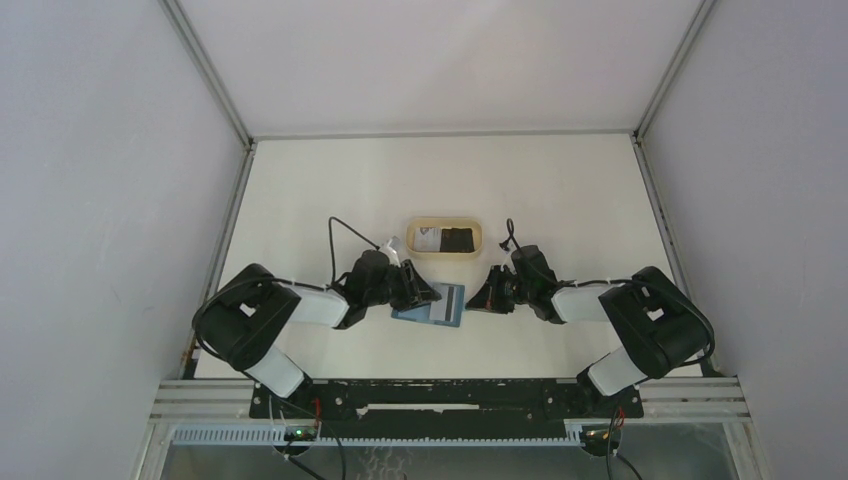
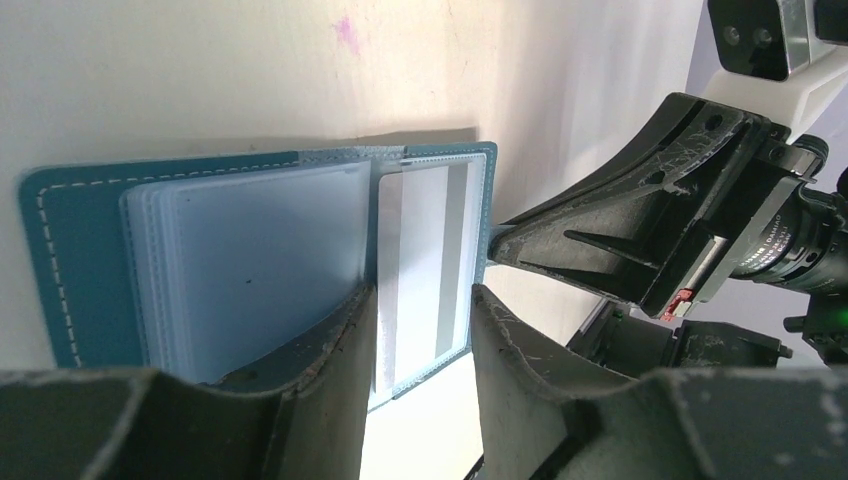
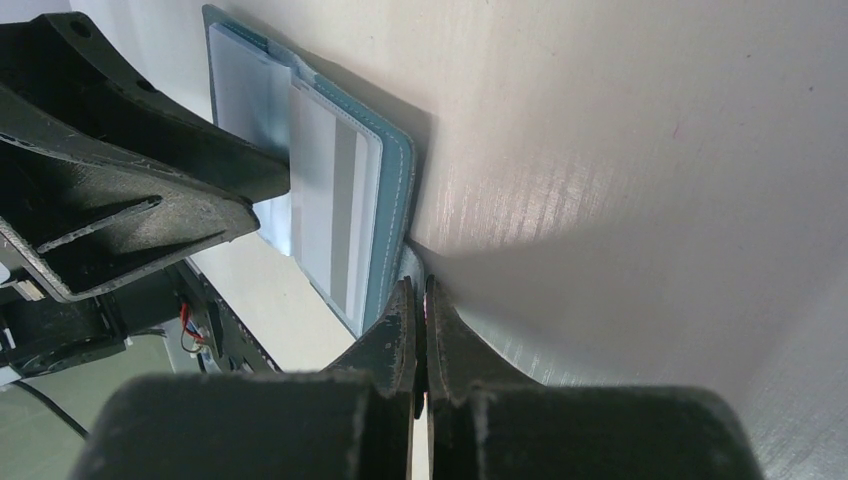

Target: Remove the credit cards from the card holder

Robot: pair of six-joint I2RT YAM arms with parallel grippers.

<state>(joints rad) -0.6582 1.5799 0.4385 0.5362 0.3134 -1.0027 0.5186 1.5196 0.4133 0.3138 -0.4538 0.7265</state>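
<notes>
The teal card holder (image 1: 410, 313) lies open on the table between both arms, its clear sleeves (image 2: 260, 260) fanned out. A white credit card (image 2: 425, 250) with a grey stripe sits in the card holder's right half (image 3: 392, 190). My left gripper (image 2: 422, 300) is open, one finger (image 2: 330, 370) over the sleeves and the other at the holder's outer edge. The card's end shows between them, and contact is unclear. My right gripper (image 3: 420, 285) is shut on the holder's edge by the snap tab. A white and a black credit card (image 1: 459, 240) lie in the tray.
The tan oval tray (image 1: 445, 220) stands just behind the card holder, close to both grippers (image 1: 428, 293) (image 1: 478, 300). White walls enclose the table left, right and back. A black rail runs along the near edge by the arm bases.
</notes>
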